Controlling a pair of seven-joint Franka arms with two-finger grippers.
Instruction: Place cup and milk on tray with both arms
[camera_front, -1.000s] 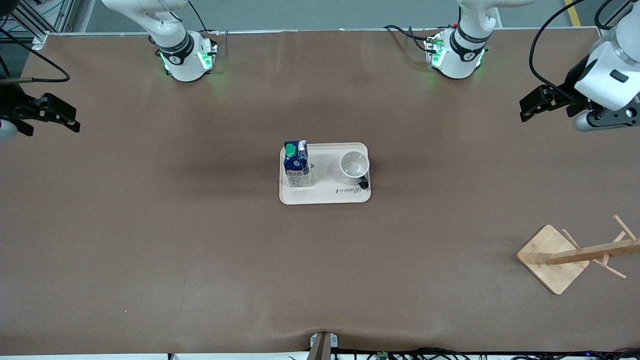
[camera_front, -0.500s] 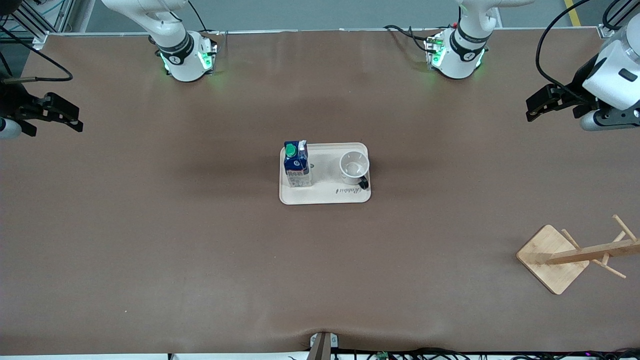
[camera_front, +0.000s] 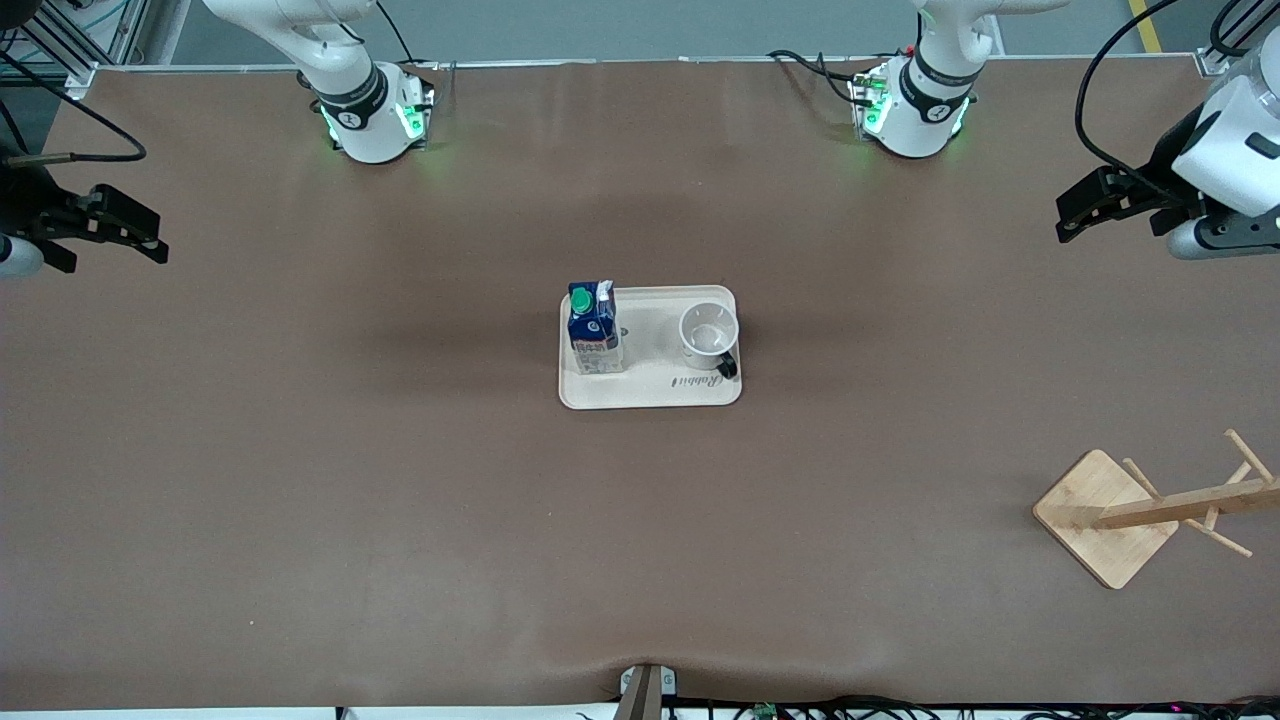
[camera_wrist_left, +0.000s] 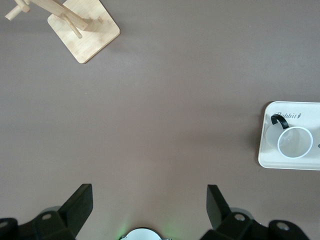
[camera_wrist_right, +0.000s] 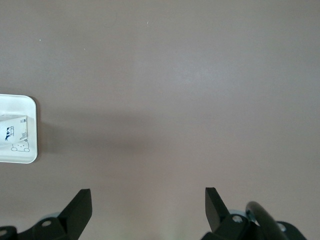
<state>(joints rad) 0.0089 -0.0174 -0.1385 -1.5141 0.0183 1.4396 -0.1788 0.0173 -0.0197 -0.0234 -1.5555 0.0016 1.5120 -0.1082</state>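
Both grippers stand empty with jaws spread wide: the left gripper (camera_front: 1075, 212) hangs over bare table at the left arm's end, the right gripper (camera_front: 135, 232) over the right arm's end, each well apart from the tray (camera_front: 650, 393). The task looks done, nothing seemingly left to place. The milk (camera_front: 592, 330), a boxy gable-top carton with a round green cap, stands upright on the smooth cream tray beside the glossy white cup (camera_front: 709, 334), its black handle toward the camera. A wooden rack (camera_front: 1105, 515) stands on the matte brown table (camera_front: 300, 480).
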